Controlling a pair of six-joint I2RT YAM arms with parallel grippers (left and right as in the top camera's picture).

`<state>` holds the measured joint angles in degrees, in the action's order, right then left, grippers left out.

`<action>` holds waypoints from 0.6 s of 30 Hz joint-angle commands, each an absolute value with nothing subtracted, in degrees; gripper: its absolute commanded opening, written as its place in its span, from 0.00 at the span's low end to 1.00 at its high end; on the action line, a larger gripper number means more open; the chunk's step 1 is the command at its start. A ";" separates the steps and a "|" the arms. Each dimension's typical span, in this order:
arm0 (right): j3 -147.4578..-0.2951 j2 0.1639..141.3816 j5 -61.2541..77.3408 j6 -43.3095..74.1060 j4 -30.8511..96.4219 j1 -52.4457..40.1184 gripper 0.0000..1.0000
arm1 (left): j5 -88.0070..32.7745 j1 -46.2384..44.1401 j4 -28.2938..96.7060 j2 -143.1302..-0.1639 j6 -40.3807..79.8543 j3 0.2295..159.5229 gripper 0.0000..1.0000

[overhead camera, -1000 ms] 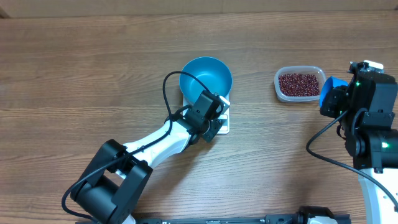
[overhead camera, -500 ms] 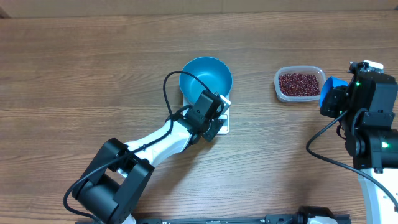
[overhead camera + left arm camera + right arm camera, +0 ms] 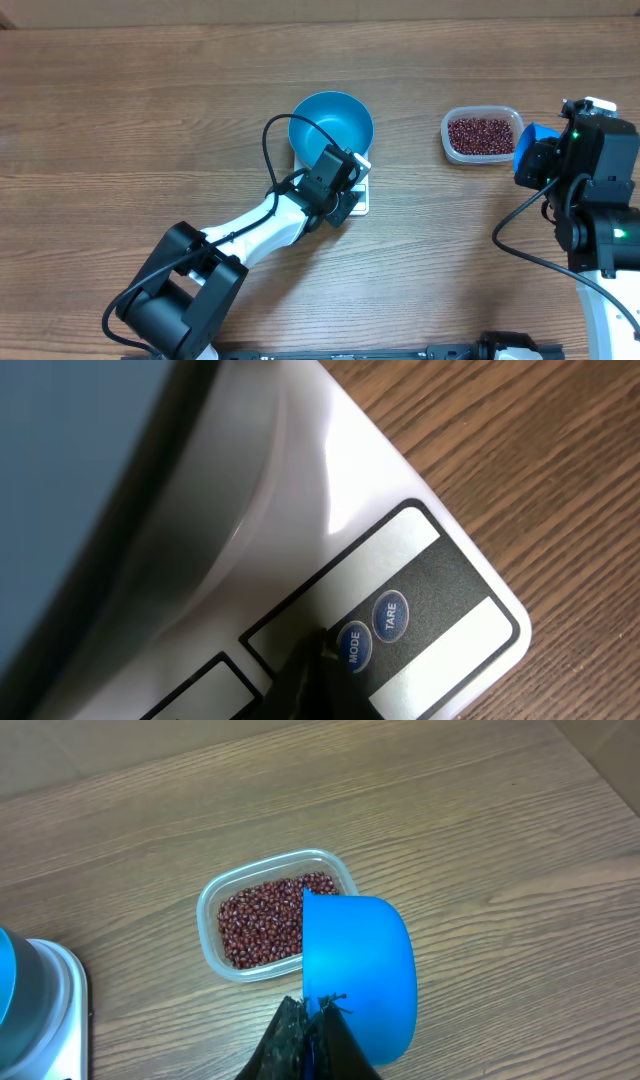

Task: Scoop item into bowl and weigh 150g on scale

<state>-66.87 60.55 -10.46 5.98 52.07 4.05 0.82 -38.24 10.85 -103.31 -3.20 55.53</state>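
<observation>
Centrally on the wood-grain tabletop [image 3: 150,100] sits the white kitchen scale [image 3: 358,197], with the round deep blue bowl [image 3: 331,122] standing on its platform and overhanging it on the far side. From overhead, the bowl's inside shows only smooth blue.

The left end effector [image 3: 345,192] hangs over the scale's button edge, just beside the bowl. Its fingers are pressed together into one dark tip. In the left wrist view that tip [image 3: 305,675] touches the scale's dark control strip right against the MODE button [image 3: 354,646], and the TARE button [image 3: 391,614] lies just beyond it. A black cable [image 3: 270,150] loops up from the left arm.

Well apart to the right, the dark red-brown beans [image 3: 482,133] lie heaped in a clear rectangular tub [image 3: 447,135] with rounded corners. The right end effector [image 3: 545,162] is just beside the tub's right end, pinching the near end of a small blue scoop [image 3: 530,145]. In the right wrist view the scoop [image 3: 360,970] is held tilted on its side above the tabletop, with its rim overlapping the tub's near right corner. The closed fingers [image 3: 300,1040] meet beneath it.
</observation>
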 commanded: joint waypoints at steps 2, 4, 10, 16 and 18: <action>-68.71 60.53 -10.20 6.15 51.81 4.21 0.04 | 0.16 -38.30 12.05 -105.34 -4.08 54.85 0.04; -68.71 60.51 -10.20 6.13 51.81 4.21 0.04 | 0.21 -38.30 12.32 -105.34 -4.08 54.85 0.04; -68.71 60.53 -10.20 6.15 51.79 4.21 0.04 | 0.40 -38.26 13.26 -105.34 -4.08 54.85 0.04; -68.71 60.53 -10.20 6.15 51.81 4.21 0.04 | 0.58 -38.26 13.72 -105.34 -4.05 54.85 0.04; -68.71 60.51 -10.20 6.15 51.81 4.21 0.04 | 0.64 -38.26 13.91 -105.34 -4.08 54.85 0.04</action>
